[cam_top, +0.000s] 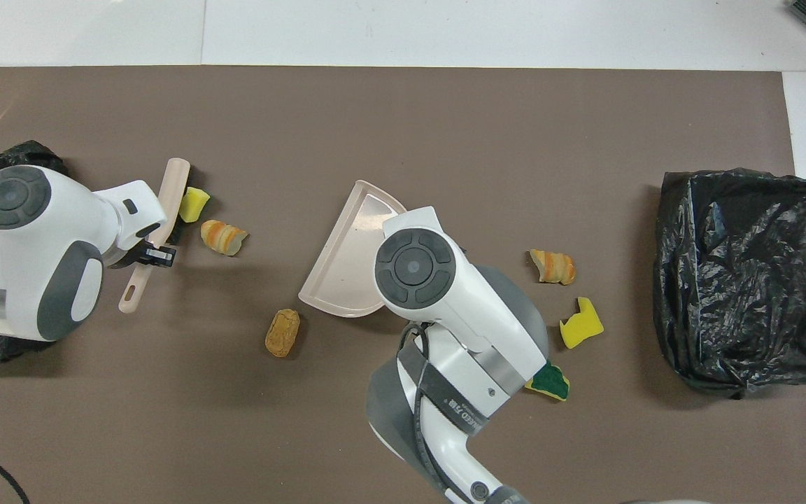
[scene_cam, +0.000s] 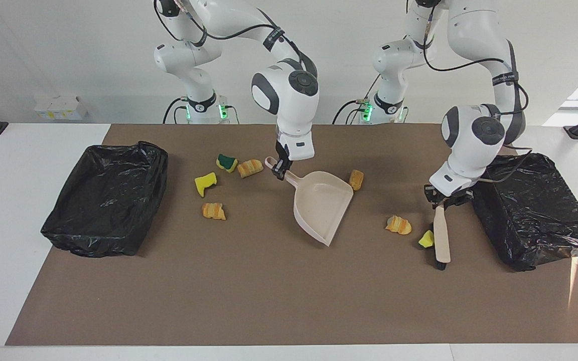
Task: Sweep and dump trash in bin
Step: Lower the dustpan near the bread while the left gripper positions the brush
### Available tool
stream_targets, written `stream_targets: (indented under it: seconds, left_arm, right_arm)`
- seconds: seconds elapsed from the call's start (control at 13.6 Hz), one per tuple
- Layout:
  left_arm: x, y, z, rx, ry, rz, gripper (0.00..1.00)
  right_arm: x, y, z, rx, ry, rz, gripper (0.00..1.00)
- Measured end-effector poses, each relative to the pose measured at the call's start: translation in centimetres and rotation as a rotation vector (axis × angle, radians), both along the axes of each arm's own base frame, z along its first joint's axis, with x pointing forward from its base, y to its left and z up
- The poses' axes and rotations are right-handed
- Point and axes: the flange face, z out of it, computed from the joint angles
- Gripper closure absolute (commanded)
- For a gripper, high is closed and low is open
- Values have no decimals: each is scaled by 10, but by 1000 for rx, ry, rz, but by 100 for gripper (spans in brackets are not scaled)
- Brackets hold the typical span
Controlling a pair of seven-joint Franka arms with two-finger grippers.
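Left gripper (scene_cam: 442, 201): fingers are pinching the brush (scene_cam: 441, 239) by its handle, over the mat (scene_cam: 269, 291) beside the bin at the left arm's end (scene_cam: 535, 210); the brush is slanting down so its bristle end is meeting the mat.
Brush: it is touching the yellow scrap (scene_cam: 425, 239), apparently to push it toward the dustpan (scene_cam: 321, 205).
Right gripper (scene_cam: 280, 169): fingers are clamping the dustpan's handle, keeping the pan tilted at mid-table with its handle end raised, its open mouth pointing away from the robots and a little toward the brush, likely to receive what is being swept.
Trash: seven scraps are lying on the mat, none in the pan. A striped piece (scene_cam: 398, 224) is sitting between the yellow scrap and the pan; a tan piece (scene_cam: 356, 179) is just beside the pan's rim on the robots' side.
Other scraps: a yellow-green sponge (scene_cam: 226, 161), a bread piece (scene_cam: 250, 167), a yellow chunk (scene_cam: 205, 183) and another striped piece (scene_cam: 213, 210) are clustering between the pan's handle and the other bin (scene_cam: 106, 198).
Bins: both are holding no trash that I can see, so dumping is not yet done.
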Motion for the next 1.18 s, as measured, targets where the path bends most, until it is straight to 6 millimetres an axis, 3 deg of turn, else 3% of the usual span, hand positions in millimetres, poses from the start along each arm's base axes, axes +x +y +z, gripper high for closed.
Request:
stream_targets:
  seconds: [0.07, 0.22, 0.44, 0.59, 0.74, 0.96, 1.18]
  left_arm:
    - [0, -6, 5, 3, -3, 3, 100]
    - [4, 1, 21, 10, -18, 22, 100]
    - [12, 36, 37, 14, -42, 36, 100]
    - [14, 66, 37, 15, -40, -10, 100]
    - [17, 80, 35, 12, -48, -62, 100]
    - [23, 66, 9, -11, -47, -133, 100]
    - [20, 42, -9, -22, -13, -200, 100]
  right_arm:
    - [7, -8, 4, 1, 0, 0, 100]
    - [12, -19, 3, -7, 16, 16, 100]
    - [15, -36, -8, -26, 60, 74, 100]
    - [15, -46, -14, -40, 105, 164, 100]
    - [7, -43, -16, -47, 141, 277, 100]
    - [4, -41, -16, -41, 164, 431, 100]
    - [4, -41, -15, -39, 164, 450, 100]
